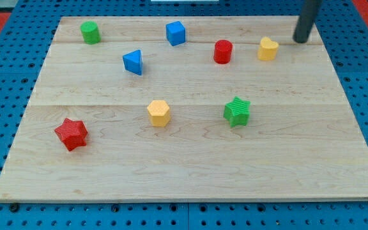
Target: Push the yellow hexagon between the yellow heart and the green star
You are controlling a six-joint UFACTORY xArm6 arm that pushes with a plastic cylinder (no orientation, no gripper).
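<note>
The yellow hexagon (159, 113) lies near the board's middle, left of the green star (237, 111). The yellow heart (268, 48) lies toward the view's top right, above and right of the green star. My tip (300, 41) rests at the view's top right, just right of the yellow heart and apart from it, far from the yellow hexagon.
A red cylinder (222, 52) stands left of the yellow heart. A blue cube (176, 33), a blue triangle (133, 62) and a green cylinder (91, 32) lie along the top. A red star (71, 133) lies at lower left. The wooden board (190, 172) sits on a blue pegboard.
</note>
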